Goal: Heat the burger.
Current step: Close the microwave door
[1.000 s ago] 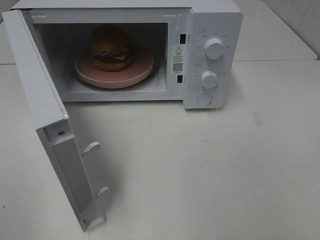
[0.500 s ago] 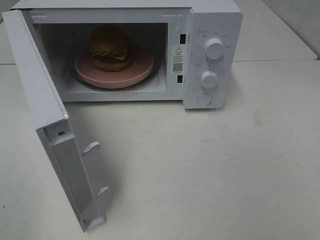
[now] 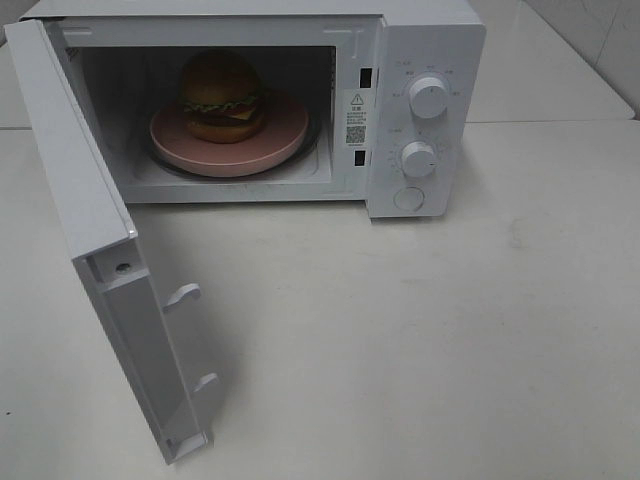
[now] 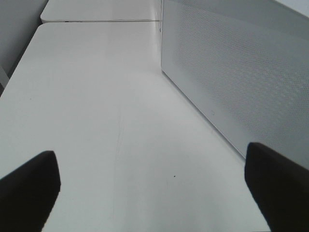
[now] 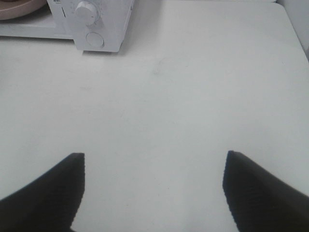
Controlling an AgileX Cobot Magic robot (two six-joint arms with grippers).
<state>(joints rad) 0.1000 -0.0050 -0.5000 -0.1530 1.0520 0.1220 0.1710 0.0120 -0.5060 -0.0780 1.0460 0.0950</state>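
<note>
White tabletop (image 3: 450,350), microwave (image 3: 430,40) up top: the burger (image 3: 222,95) sits inside on its pink plate (image 3: 285,140), upper left of the high view. Loading looks done; the open door (image 3: 95,200) and the dials (image 3: 428,97) look left to do. Left gripper (image 4: 149,162) and right gripper (image 5: 153,159) both spread, empty.

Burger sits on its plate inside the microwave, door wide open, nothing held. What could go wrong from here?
1. The door stands wide open. The open left end effector is beside its outer face, and a glancing push might slide the microwave or leave the latches unengaged.
2. The upper knob and lower knob look alike and sit close together, so the open right end effector could turn the wrong one.
</note>
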